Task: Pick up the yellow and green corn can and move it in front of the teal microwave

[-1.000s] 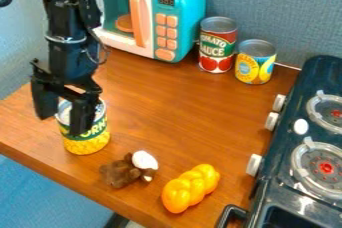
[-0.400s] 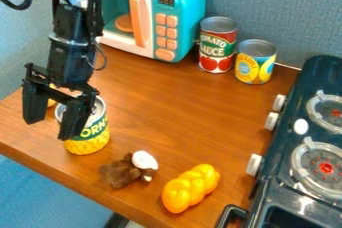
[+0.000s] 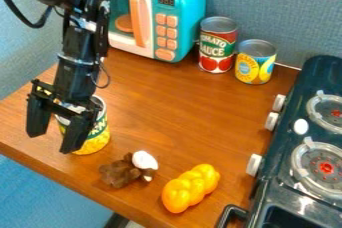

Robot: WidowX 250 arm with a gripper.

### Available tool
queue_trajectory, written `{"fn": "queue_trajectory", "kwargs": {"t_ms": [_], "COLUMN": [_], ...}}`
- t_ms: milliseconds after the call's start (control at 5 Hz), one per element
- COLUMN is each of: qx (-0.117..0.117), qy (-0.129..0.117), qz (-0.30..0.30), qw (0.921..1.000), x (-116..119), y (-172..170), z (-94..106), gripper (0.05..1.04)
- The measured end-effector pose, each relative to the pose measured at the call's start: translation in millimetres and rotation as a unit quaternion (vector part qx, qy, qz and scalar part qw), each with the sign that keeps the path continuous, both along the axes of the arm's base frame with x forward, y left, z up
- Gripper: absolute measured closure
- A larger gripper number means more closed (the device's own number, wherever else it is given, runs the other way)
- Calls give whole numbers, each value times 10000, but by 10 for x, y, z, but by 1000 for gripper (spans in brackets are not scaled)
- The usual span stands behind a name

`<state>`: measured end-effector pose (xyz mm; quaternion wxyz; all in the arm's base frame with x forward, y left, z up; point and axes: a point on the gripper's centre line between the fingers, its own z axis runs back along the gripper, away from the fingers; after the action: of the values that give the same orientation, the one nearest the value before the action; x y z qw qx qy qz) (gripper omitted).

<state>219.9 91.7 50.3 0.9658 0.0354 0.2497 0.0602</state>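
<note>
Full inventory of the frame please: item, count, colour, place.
Toy microwave: 1, teal and white, orange handle, back
Tall metal can: 1, red and green, right of microwave
Short metal can: 1, yellow and blue, beside tall can
Label-wrapped metal can: 1, yellow and green, left, partly behind gripper
Lumpy toy: 1, brown with white part, front
Shiny lobed toy: 1, orange-yellow, front
Toy stove: 1, dark, right edge; two burners
Wooden tabletop: 1, brown, centre
Fabric-textured wall: blue-grey, behind
Jointed robot arm: 1, black, from upper left
Two-finger gripper: 1, black, left, open
</note>
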Motion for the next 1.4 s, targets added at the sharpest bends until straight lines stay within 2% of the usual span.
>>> {"fn": "queue_trajectory", "kwargs": {"t_ms": [200,400,600,800,1000,1200,1400], "qx": [32,-25,-159,-205,-182,-145,-154], "qy": [-33,-527,-1158,-1373,-1505,-1542,-1402], "qz": [45,32,24,-104,-193,-145,-92], "qw": [10000,9986,9931,9903,9883,9878,9900], "x": [159,453,820,1153,1357,1391,1308], "y": [45,65,72,38,1,11,-6], "z": [-104,-98,-111,-100,-77,-26,-79], "gripper": [79,79,79,79,79,79,79]}}
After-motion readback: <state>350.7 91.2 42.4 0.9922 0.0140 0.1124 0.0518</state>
